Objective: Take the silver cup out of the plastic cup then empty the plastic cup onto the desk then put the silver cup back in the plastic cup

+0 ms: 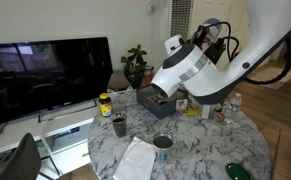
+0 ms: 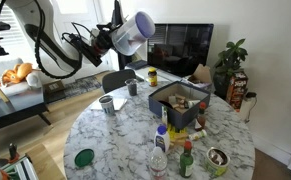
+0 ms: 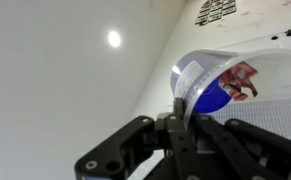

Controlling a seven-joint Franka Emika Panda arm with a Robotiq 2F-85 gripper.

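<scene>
Two cups stand on the marble desk [image 1: 200,150]: the silver cup [image 1: 163,143] upright near the white cloth [image 1: 135,160], a dark cup [image 1: 119,125] near it, among a box [image 2: 178,103], a bottle [image 2: 160,150] and a green lid [image 2: 83,157], with the TV [image 1: 45,72] and a plant [image 1: 137,65] behind. Up high, the gripper [image 3: 181,118] faces the white ceiling [image 3: 65,100] and its round light [image 3: 114,39], jaws pinched narrow on the wall of the tilted plastic cup [image 3: 220,85], blue and red showing through it
</scene>
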